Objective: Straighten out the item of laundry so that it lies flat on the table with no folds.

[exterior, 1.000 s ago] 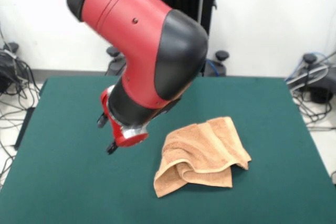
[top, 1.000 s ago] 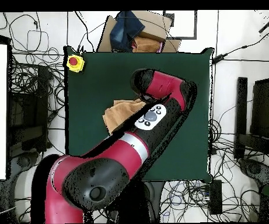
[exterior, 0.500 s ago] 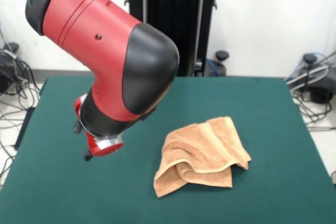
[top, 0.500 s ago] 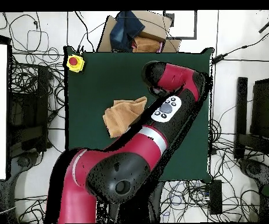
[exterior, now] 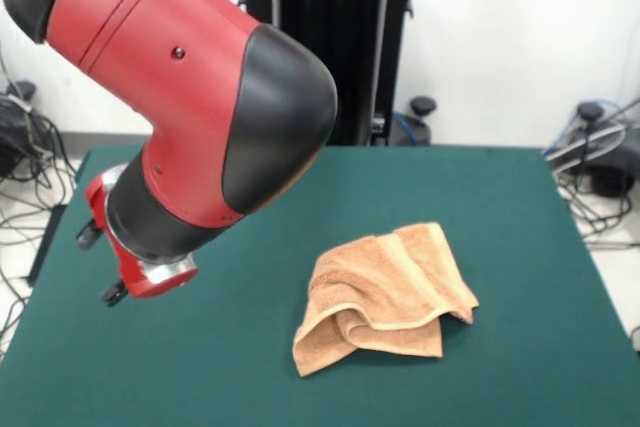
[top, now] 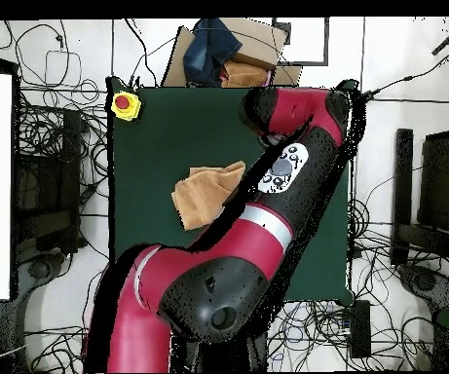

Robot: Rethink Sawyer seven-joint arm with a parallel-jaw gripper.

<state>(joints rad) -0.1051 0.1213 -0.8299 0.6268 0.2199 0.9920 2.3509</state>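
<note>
The arm (exterior: 190, 97) has swung away from the crumpled towel (exterior: 385, 292), its gripper (exterior: 115, 282) now near the table (exterior: 500, 207) edge, jaws open and empty, with a yellow-based red button (top: 124, 103) at one corner.

Orange-tan towel (exterior: 385, 292) lies crumpled, folded, on green table (exterior: 500, 207).
</note>
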